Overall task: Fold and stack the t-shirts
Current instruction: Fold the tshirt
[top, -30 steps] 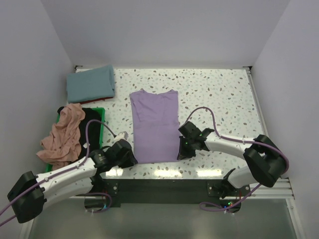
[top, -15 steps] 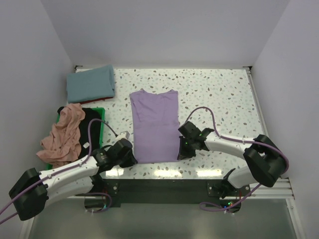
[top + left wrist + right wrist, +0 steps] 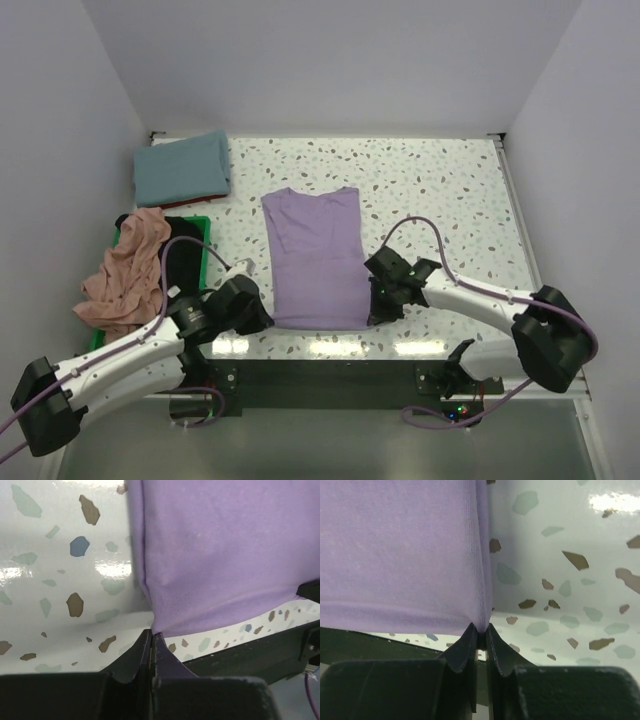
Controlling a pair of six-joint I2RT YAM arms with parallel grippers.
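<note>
A lavender purple t-shirt (image 3: 315,255) lies flat in a long folded strip on the speckled table, collar end far, hem end near. My left gripper (image 3: 268,318) is shut on the hem's near left corner (image 3: 155,630). My right gripper (image 3: 372,312) is shut on the hem's near right corner (image 3: 481,625). In both wrist views the purple cloth (image 3: 220,550) (image 3: 400,550) rises slightly off the table at the pinched corners. A folded teal blue t-shirt (image 3: 182,167) rests at the far left. A salmon pink t-shirt (image 3: 125,275) and a black t-shirt (image 3: 182,262) lie crumpled in the bin.
A green plastic bin (image 3: 205,224) stands at the left, beside my left arm. The table's dark front edge (image 3: 330,372) runs just to the near side of both grippers. White walls close the table on three sides.
The left gripper has closed on the hem's left corner. Both grippers have risen slightly, and the shirt's hem has come with them.
</note>
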